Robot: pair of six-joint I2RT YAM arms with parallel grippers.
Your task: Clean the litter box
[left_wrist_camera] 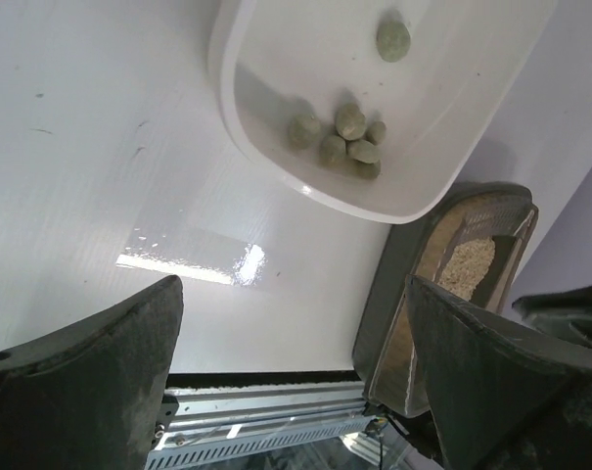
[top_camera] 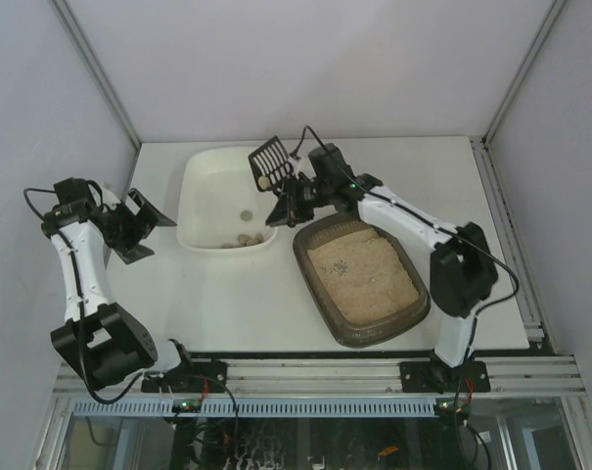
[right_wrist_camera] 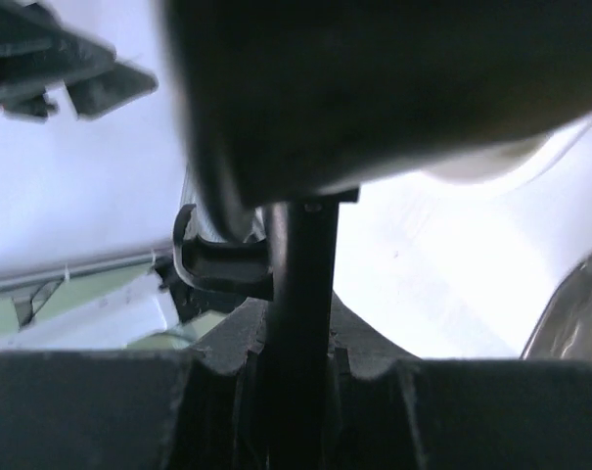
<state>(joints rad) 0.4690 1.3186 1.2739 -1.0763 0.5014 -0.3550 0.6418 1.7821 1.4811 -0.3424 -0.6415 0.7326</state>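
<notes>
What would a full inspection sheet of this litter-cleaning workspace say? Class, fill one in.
Surface: white table, faintly scuffed.
Job's things: litter box holds sandy litter; black scoop held over white tray; clumps lie in the tray.
Clutter: nothing seen.
Grippers: left gripper open, empty, above the table; right gripper shut on the scoop's handle.
Cables: right-arm cable arcs beside the elbow; left-arm cable loops at the wrist.
Surroundings: white walls; metal rail at near edge.

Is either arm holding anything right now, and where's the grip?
Right gripper is shut on the litter scoop, by its handle, below the slotted head. Left gripper is open, holding nothing.
</notes>
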